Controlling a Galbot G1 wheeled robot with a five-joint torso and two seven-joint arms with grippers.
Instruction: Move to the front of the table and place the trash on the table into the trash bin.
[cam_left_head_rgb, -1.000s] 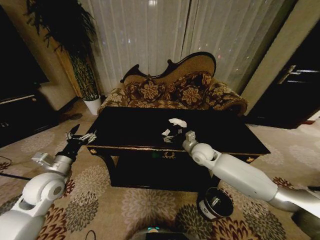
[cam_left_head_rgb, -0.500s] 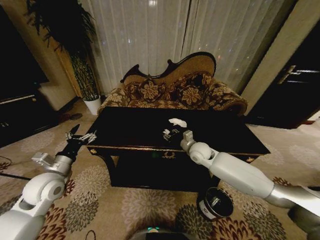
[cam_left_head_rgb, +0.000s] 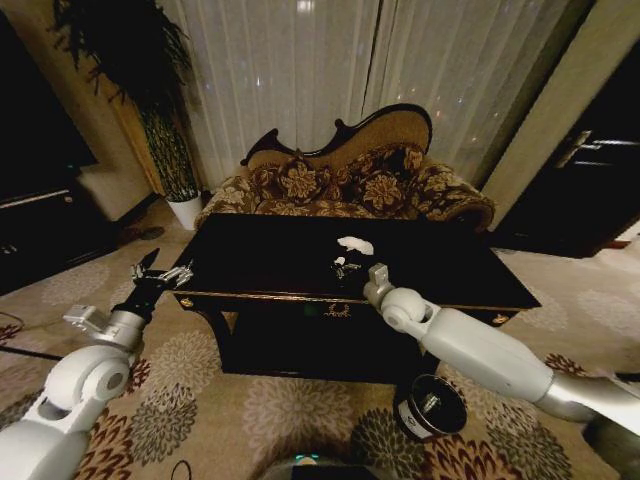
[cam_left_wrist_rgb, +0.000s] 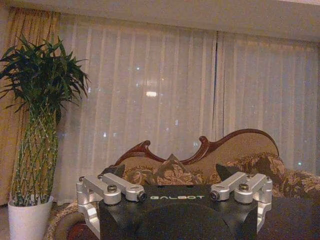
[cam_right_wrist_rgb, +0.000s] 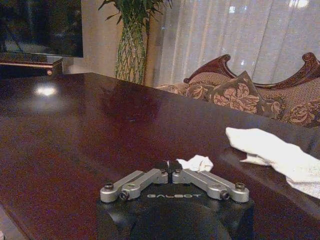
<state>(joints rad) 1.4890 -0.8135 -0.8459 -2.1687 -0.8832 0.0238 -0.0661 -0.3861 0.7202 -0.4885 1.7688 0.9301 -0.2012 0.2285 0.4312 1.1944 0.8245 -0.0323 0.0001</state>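
Since a second earlier the right gripper (cam_left_head_rgb: 345, 266) had barely moved over the table and had drawn its fingers (cam_right_wrist_rgb: 150, 176) together on a small white wad (cam_right_wrist_rgb: 197, 163), which stuck out beyond the fingertips. The left gripper (cam_left_head_rgb: 160, 272) had not stirred; it hung off the table's front-left corner, jaws spread wide and holding nothing.

On the table (cam_left_head_rgb: 260, 255) a larger white tissue (cam_left_head_rgb: 356, 244) lay just behind the right gripper, toward the middle and the far edge. I couldn't make out any clear shiny piece from where I stood.

As for progress, the robot was already standing at the table's front, so the driving part looked done. The first pick seemed to be in hand, nothing appeared to have gone from the table yet save what the fingers held, and the big tissue remained. The trash bin (cam_left_head_rgb: 432, 405) stood on the carpet below the front edge, under the right forearm and toward the front-right corner, its mouth open upward.

Room was generous: the tabletop was bare to the left and right of the trash, and the carpet around the bin was clear.
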